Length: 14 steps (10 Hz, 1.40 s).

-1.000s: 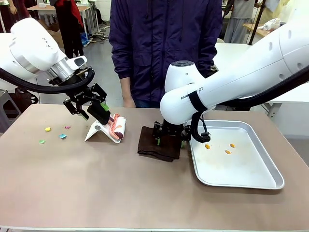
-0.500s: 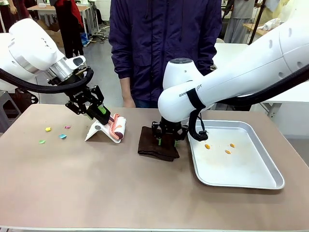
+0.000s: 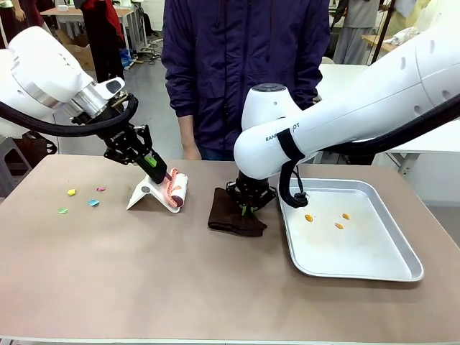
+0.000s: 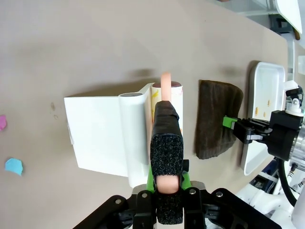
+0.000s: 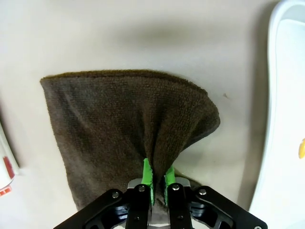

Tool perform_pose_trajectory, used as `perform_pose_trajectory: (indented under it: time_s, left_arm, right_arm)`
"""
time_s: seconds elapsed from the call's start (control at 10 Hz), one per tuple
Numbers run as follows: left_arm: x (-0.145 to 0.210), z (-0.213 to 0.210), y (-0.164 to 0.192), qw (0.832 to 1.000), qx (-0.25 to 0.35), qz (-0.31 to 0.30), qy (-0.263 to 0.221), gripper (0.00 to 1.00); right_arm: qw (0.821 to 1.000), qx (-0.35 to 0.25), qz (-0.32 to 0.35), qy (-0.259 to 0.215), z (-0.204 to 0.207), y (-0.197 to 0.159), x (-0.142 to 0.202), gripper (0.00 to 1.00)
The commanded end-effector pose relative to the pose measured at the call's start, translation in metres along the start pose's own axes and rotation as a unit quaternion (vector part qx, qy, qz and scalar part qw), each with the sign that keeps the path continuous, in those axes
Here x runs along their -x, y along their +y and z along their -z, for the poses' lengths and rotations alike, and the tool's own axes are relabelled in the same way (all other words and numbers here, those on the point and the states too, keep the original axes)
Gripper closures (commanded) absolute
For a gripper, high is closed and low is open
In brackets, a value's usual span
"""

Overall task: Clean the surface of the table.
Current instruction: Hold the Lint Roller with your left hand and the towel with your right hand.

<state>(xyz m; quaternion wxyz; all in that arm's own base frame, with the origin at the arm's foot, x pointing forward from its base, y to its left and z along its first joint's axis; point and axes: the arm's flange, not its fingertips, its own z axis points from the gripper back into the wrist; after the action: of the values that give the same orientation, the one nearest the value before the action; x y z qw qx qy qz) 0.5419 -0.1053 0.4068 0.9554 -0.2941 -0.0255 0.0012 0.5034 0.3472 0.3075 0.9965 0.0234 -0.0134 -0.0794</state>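
Note:
The brownish table (image 3: 144, 273) carries a lint roller (image 3: 177, 188) with a pink handle, resting on a white stand (image 3: 142, 194). My left gripper (image 3: 159, 172) is shut on that handle (image 4: 165, 83), with the roller (image 4: 174, 98) just beyond the fingertips. Right of it lies a dark brown cloth (image 3: 231, 215). My right gripper (image 3: 248, 208) points down onto it and is shut on a pinched fold of the cloth (image 5: 124, 119), near its right edge. In the right wrist view the green pads (image 5: 147, 179) squeeze the fabric together.
Several small coloured paper scraps (image 3: 93, 203) lie on the table's left part. A silver metal tray (image 3: 374, 266) with a few orange bits (image 3: 308, 217) stands right of the cloth. A person in a dark jacket stands at the far edge, a hand (image 3: 190, 152) hanging near the roller.
Both grippers have closed: the left on the roller's handle, the right on the cloth, which is now bunched up slightly at the pinch.

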Motion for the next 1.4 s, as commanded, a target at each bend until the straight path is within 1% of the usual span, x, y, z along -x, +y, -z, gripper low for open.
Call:
perform_pose_trajectory:
  time_s: [0.0,0.4,0.5,0.6,0.7,0.8,0.9,1.0,1.1,1.2,1.3]
  left_arm:
    - [0.002,-0.002,0.005,1.0,0.008,0.01,-0.01,1.0]
    - [0.004,-0.007,0.006,1.0,0.018,0.013,-0.017,1.0]
    - [0.007,-0.011,0.006,0.999,0.032,0.014,-0.018,1.0]
    - [0.011,-0.017,0.007,0.998,0.05,0.022,-0.016,1.0]
    - [0.018,-0.025,0.008,0.997,0.067,0.029,-0.025,1.0]
    - [0.024,-0.035,0.01,0.994,0.094,0.044,-0.028,1.0]
    - [0.03,-0.047,0.013,0.99,0.126,0.053,-0.041,1.0]
    - [0.038,-0.061,0.017,0.983,0.167,0.065,-0.047,1.0]
    - [0.047,-0.078,0.027,0.973,0.213,0.074,-0.046,1.0]
    - [0.056,-0.092,0.038,0.966,0.243,0.077,-0.033,1.0]
    - [0.064,-0.106,0.054,0.962,0.268,0.056,-0.018,1.0]
  right_arm:
    - [1.0,0.005,0.001,0.024,0.014,-0.005,-0.002,1.0]
    - [1.0,-0.004,-0.001,0.031,0.012,-0.006,-0.002,1.0]
    - [0.999,-0.034,0.002,0.04,0.007,-0.01,0.0,1.0]
    - [0.996,-0.085,0.007,0.041,-0.002,-0.02,0.001,1.0]
    - [0.989,-0.142,0.008,0.038,-0.014,-0.037,0.001,1.0]
    - [0.982,-0.185,-0.005,0.027,-0.025,-0.054,0.002,1.0]
    - [0.971,-0.238,-0.009,0.025,-0.037,-0.07,0.004,1.0]
    - [0.955,-0.296,-0.013,0.027,-0.047,-0.085,0.008,1.0]
    - [0.928,-0.371,-0.031,0.03,-0.057,-0.103,0.013,1.0]
    - [0.896,-0.44,-0.046,0.038,-0.066,-0.123,0.022,1.0]
    - [0.859,-0.506,-0.068,0.037,-0.074,-0.144,0.033,1.0]
